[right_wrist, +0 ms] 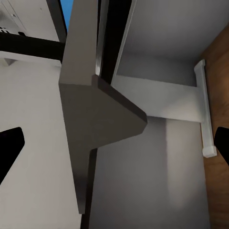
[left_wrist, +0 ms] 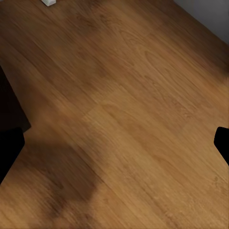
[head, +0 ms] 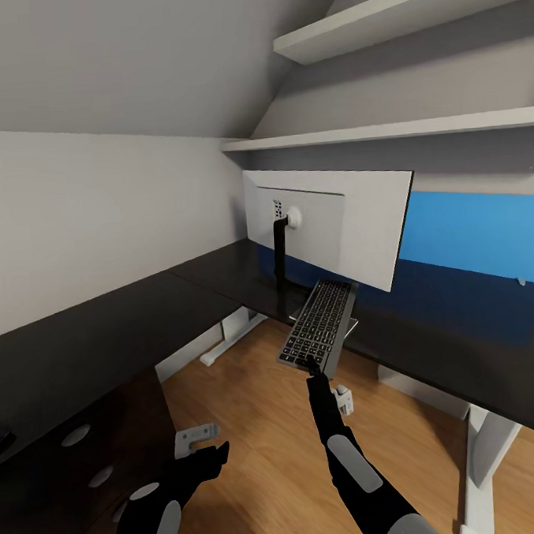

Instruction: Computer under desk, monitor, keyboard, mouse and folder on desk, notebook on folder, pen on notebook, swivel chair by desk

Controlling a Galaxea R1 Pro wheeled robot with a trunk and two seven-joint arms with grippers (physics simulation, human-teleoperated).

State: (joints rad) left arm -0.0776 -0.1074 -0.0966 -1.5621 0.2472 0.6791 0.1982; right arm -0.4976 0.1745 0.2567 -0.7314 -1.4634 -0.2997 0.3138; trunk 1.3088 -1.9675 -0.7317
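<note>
- The right claw [head: 313, 368] is at the near edge of the keyboard [head: 319, 323]; its two dark fingertips [right_wrist: 10, 145] show at either side of the right wrist view, with the keyboard's underside and fold-out foot between them, so it stands wide open around that edge.
- The keyboard is not held; it juts out over the front edge of the bench [head: 428, 320], right below the monitor [head: 335, 223]. I judge this to be the placing step: there is no grip yet at the near edge to bring the board forward onto the top beside the monitor.
- The right arm reaches forward and up from low in the head view, forearm nearly straight, wrist in line with the keyboard's long side.
- The left claw [head: 208, 459] hangs low over the wooden floor [left_wrist: 124, 109], away from the work. Its fingertips sit at the outer edges of the left wrist view with bare floor between, so it stands wide and empty.
- The monitor already stands on the bench on its dark arm, its back turned toward the camera.
- Beyond it run white wall shelves [head: 385, 129] and a blue wall panel [head: 478, 230]; the bench's white leg [head: 484, 451] stands on the floor to the right.
</note>
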